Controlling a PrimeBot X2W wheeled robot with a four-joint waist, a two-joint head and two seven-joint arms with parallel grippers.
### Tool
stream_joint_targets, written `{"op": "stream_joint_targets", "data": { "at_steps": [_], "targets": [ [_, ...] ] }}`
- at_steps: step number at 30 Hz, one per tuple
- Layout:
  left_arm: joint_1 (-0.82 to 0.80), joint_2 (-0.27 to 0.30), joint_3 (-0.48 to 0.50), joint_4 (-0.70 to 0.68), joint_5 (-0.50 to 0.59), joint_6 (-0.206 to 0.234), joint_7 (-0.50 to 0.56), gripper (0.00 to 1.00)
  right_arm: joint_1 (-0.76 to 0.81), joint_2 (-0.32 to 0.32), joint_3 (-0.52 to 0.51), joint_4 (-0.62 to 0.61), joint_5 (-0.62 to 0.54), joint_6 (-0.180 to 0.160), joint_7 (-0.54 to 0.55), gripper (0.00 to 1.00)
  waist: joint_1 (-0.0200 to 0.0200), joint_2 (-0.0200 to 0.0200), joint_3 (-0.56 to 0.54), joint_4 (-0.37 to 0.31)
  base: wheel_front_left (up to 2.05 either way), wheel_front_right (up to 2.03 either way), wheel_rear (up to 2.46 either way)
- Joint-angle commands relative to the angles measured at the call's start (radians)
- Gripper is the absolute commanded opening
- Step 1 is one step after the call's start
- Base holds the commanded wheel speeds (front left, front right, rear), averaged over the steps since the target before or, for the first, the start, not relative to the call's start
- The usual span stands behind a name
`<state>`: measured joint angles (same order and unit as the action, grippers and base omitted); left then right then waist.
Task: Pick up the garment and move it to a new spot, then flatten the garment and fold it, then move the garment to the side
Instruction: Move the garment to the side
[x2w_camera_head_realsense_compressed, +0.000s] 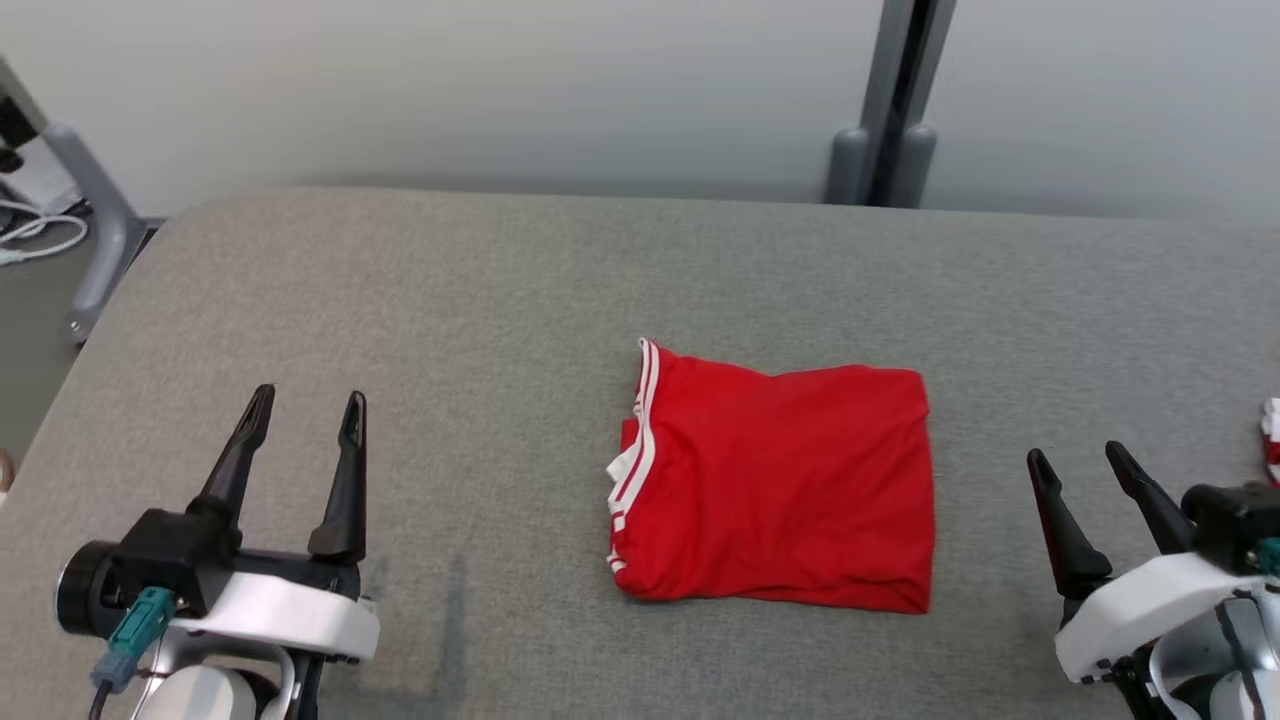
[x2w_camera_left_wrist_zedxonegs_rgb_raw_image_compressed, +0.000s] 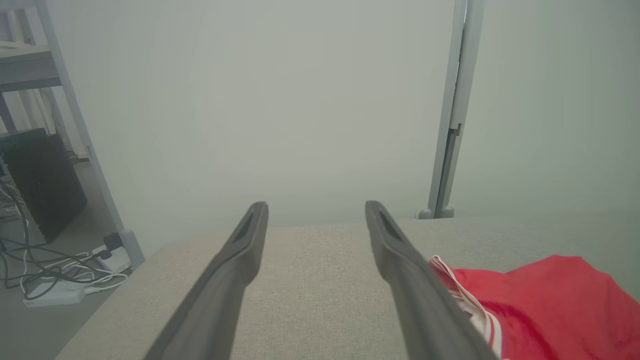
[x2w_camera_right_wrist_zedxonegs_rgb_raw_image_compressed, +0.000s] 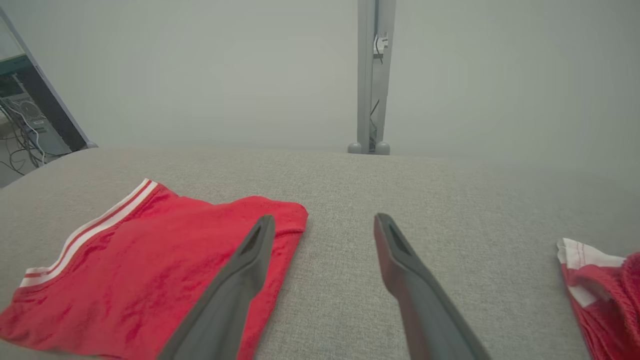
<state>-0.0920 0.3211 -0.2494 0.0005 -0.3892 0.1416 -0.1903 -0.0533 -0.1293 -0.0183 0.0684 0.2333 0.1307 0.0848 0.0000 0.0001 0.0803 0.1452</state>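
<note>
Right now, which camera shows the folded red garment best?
Head view: the whole red garment lies uncovered. The right wrist view has a pincer finger across it; the left wrist view cuts off most of it.

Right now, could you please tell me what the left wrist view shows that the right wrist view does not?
The left wrist view adds: the left end effector, open, and a white power strip. The right wrist view adds: the right end effector, open, and a second red-and-white cloth at its right edge. Shared: the folded red garment, the grey padded surface and the grey post.
</note>
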Motion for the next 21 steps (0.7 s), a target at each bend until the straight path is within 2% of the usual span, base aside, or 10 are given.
{"op": "stream_joint_targets", "data": {
  "at_steps": [1,11,17,18,19,20,21],
  "targets": [
    [-0.031,-0.007,-0.003,0.007,-0.006,-0.009,-0.013,1.00,-0.031,-0.014,0.011,0.026,0.002,0.000,0.004,1.00,0.0000,-0.0001,0.060,0.055,0.00,0.00,0.00],
    [-0.134,-0.059,-0.016,0.065,-0.004,-0.047,-0.061,1.00,-0.144,-0.062,0.094,0.223,0.017,0.000,0.016,1.00,0.0000,-0.0001,0.168,0.146,0.00,0.00,0.00],
    [-0.166,-0.088,-0.009,0.092,0.012,-0.064,-0.073,1.00,-0.196,-0.073,0.135,0.341,0.038,0.000,0.019,1.00,0.0000,-0.0001,0.198,0.172,0.00,0.00,0.00],
    [-0.169,-0.091,-0.007,0.094,0.013,-0.066,-0.074,1.00,-0.201,-0.073,0.142,0.358,0.043,0.000,0.028,0.92,0.0000,-0.0001,0.201,0.174,0.00,0.00,0.00],
    [-0.171,-0.096,-0.005,0.096,0.016,-0.070,-0.074,1.00,-0.208,-0.075,0.148,0.373,0.049,0.000,0.031,0.47,0.0000,-0.0001,0.203,0.175,0.00,0.00,0.00],
    [-0.172,-0.099,-0.003,0.098,0.019,-0.071,-0.075,1.00,-0.211,-0.077,0.152,0.382,0.055,0.000,0.031,0.33,0.0000,-0.0001,0.204,0.175,0.00,0.00,0.00],
    [-0.174,-0.100,0.000,0.098,0.022,-0.072,-0.075,1.00,-0.213,-0.079,0.155,0.389,0.058,0.000,0.034,0.00,0.0000,-0.0001,0.204,0.175,0.00,0.00,0.00]
  ]
}}
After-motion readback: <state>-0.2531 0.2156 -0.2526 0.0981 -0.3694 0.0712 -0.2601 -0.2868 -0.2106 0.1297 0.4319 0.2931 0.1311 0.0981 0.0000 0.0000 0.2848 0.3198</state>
